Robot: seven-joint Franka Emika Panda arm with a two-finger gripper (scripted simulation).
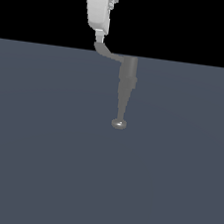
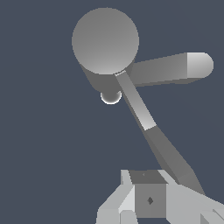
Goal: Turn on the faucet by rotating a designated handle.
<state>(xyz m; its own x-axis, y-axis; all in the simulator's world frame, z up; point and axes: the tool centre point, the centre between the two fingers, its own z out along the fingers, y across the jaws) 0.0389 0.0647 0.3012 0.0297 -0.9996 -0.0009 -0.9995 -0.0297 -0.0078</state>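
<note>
Grey faucet [image 1: 126, 86] stands on the flat dark floor [image 1: 37, 164], rounded end toward the camera. Its handle [image 1: 108, 52] juts from the thick body toward the exterior view's left. White gripper [image 1: 99, 36] sits at the handle's tip, touching it; cannot tell whether fingers are apart or closed.

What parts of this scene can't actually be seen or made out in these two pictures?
- White gripper: the exterior view's top edge cuts off everything above it; the arm is unseen.
- Thin curved grey handle: whether the fingers touch its tip is unclear in both views; the wrist view's fingers cover the tip.
- Matte grey faucet: its base is partly hidden under its round top in the wrist view.
</note>
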